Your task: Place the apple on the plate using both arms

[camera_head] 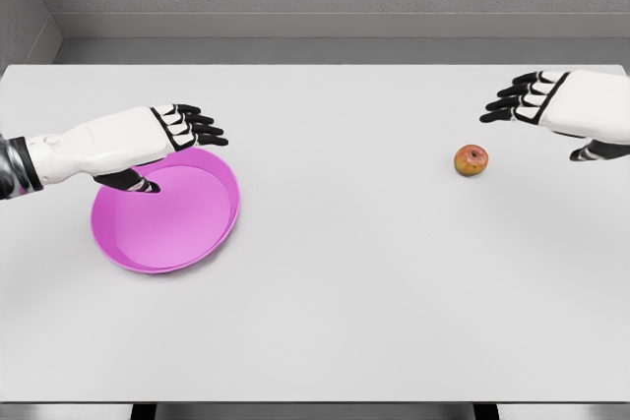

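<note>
Left hand (182, 131) hovers over the far edge of the pink plate (202, 243), fingers spread and holding nothing, thumb hanging down over the plate's inside. Right hand (536, 100) is out on the other side of the white bench (345, 312), fingers loose and empty too, with the apple (471, 159) sitting on the bench near it, well apart from the plate

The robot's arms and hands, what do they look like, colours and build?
Both arms have smooth white shells. The left hand and right hand have white backs with black, segmented fingers and black thumbs. The left arm shows a dark grey, metallic ribbed band near the picture's edge. No cables or markings are visible.
</note>
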Robot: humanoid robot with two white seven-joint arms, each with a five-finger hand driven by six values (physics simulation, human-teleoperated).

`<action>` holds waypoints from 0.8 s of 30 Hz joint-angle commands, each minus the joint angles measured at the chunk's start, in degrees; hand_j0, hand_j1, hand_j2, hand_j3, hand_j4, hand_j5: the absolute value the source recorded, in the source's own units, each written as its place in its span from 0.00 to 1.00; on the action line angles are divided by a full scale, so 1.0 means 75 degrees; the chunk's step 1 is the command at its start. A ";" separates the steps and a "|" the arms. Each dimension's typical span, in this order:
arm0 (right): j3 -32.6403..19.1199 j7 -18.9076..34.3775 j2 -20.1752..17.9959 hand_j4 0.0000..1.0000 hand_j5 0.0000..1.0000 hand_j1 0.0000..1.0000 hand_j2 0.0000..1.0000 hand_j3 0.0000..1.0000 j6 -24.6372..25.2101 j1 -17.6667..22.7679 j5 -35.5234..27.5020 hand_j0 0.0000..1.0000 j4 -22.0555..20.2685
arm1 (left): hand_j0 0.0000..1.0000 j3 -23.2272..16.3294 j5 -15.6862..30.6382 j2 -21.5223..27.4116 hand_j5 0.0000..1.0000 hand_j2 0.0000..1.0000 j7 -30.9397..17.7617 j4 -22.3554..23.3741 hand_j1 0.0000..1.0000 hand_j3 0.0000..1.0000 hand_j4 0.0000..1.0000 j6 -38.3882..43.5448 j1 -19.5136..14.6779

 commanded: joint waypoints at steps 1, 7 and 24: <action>0.0001 -0.0013 -0.0003 1.00 1.00 1.00 1.00 1.00 0.0019 0.0000 -0.0035 1.00 -0.0067 | 1.00 -0.0007 0.0049 -0.0003 1.00 1.00 -0.0001 0.0001 1.00 1.00 1.00 0.0004 0.0000; 0.0001 -0.0025 -0.0014 1.00 1.00 1.00 1.00 1.00 0.0019 -0.0023 -0.0117 1.00 -0.0184 | 1.00 -0.0007 0.0049 -0.0003 1.00 1.00 -0.0095 -0.0010 1.00 1.00 1.00 0.0004 0.0000; 0.1443 0.0446 0.1239 1.00 1.00 1.00 1.00 1.00 0.0467 -0.0738 -0.2754 1.00 0.2077 | 1.00 -0.0018 0.0037 -0.0003 1.00 1.00 -0.0270 -0.0010 1.00 1.00 1.00 0.0004 -0.0035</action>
